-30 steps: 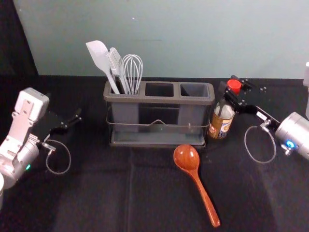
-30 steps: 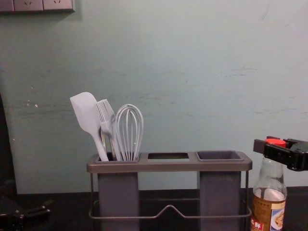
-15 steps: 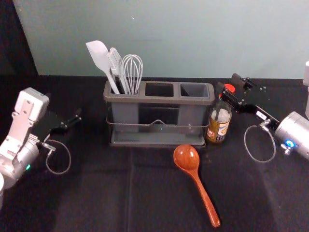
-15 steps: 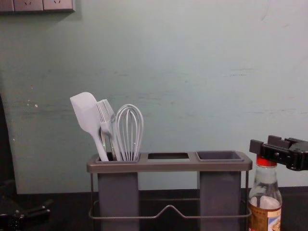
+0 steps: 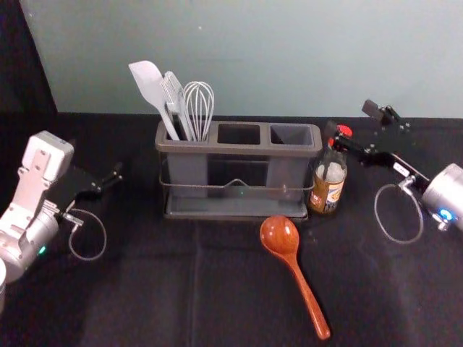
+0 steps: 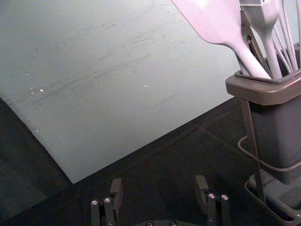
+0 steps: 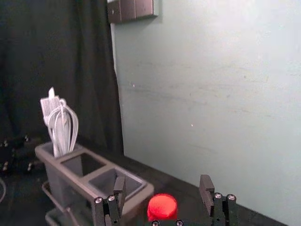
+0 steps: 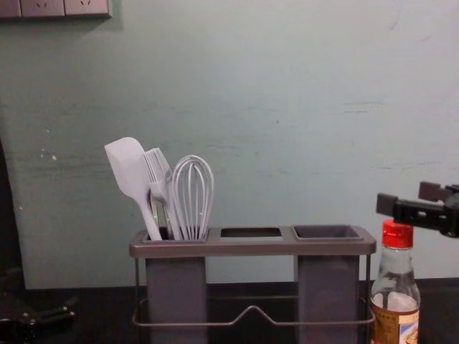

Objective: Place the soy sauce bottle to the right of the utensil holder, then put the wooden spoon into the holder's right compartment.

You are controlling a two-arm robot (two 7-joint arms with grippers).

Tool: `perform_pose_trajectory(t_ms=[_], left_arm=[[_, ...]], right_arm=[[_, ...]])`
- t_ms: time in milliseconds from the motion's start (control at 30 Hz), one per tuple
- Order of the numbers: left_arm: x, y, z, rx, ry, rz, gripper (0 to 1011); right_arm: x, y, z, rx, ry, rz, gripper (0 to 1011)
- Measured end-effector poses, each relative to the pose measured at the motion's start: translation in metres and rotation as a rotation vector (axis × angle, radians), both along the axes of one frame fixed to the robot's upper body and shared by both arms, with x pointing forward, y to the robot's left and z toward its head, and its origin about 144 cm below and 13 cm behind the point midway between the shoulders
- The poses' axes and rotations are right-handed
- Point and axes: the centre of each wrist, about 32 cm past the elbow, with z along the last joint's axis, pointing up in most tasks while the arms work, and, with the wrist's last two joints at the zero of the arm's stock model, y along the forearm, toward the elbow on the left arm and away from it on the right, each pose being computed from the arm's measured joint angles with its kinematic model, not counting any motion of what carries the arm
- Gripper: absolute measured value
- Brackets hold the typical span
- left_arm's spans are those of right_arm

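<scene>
The soy sauce bottle [image 5: 328, 183] stands upright just right of the utensil holder [image 5: 239, 149]. My right gripper [image 5: 352, 127] is open around and above its red cap; in the chest view the right gripper [image 8: 406, 201] is higher than the cap, and in the right wrist view the cap [image 7: 162, 207] lies between the open fingers of the right gripper [image 7: 162, 190]. The wooden spoon [image 5: 292, 266] lies on the table in front of the holder, bowl toward it. My left gripper [image 5: 108, 182] is parked at the left, open in its wrist view [image 6: 157, 188].
A white spatula [image 5: 150, 88], a brush and a whisk [image 5: 198, 108] stand in the holder's left compartment. The wall [image 5: 253, 58] rises behind the table, and a dark cloth [image 5: 181, 289] covers the tabletop.
My right gripper has opened and let go of the bottle, then risen and drawn back a little to the right. The bottle moved slightly toward the holder and stands upright. The left arm has stayed still.
</scene>
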Motion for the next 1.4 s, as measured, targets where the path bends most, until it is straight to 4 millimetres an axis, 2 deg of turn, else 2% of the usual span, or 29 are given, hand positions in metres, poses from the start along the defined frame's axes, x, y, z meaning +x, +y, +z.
perform_pose_trajectory(t_ms=[300,533,633,1033,1400], left_arm=[[0.000,0.000,0.000,0.000,0.000,0.000,1005],[0.000,0.000,0.000,0.000,0.000,0.000,1005],[0.000,0.000,0.000,0.000,0.000,0.000,1005],[0.000,0.000,0.000,0.000,0.000,0.000,1005],[0.000,0.000,0.000,0.000,0.000,0.000,1005]], right_arm=[[-0.035,0.000,0.003,-0.068,0.004,0.000,1000],[-0.063,0.004,-0.008,-0.081,0.031,0.035,1000],[-0.075,0.011,-0.020,-0.088,0.060,0.069,1000],[-0.089,0.036,-0.053,-0.097,0.142,0.125,1000],[-0.090,0.038,-0.056,-0.098,0.140,0.126,1000]])
